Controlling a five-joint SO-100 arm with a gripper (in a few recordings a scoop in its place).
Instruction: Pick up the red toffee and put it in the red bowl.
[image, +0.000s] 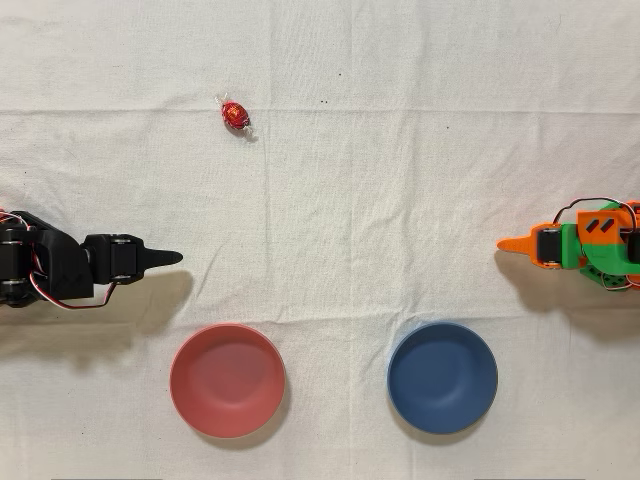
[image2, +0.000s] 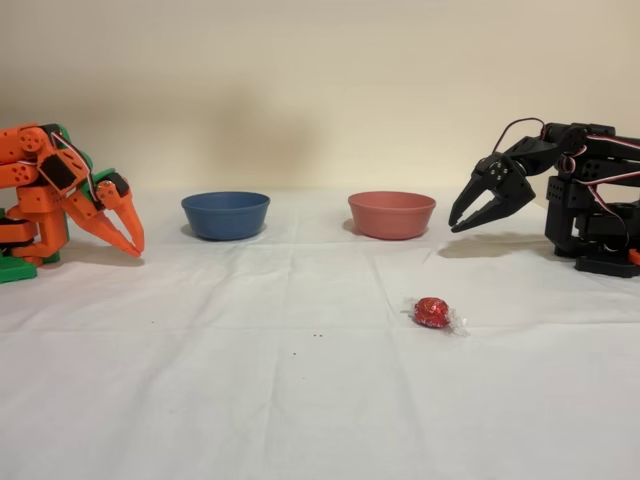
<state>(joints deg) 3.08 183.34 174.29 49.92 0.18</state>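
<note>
The red toffee (image: 235, 115) lies alone on the white cloth, in the upper left of the overhead view; in the fixed view the toffee (image2: 432, 312) sits in front, right of centre. The red bowl (image: 227, 380) stands empty at the lower left of the overhead view, and in the fixed view this bowl (image2: 391, 214) is at the back. My black gripper (image: 176, 258) hovers at the left edge, between toffee and bowl, apart from both. Seen from the side, the gripper (image2: 455, 225) points down with its fingertips together and holds nothing.
A blue bowl (image: 442, 377) of the same size stands empty to the right of the red one in the overhead view. The idle orange arm (image: 575, 245) rests at the right edge. White cloth covers the whole table.
</note>
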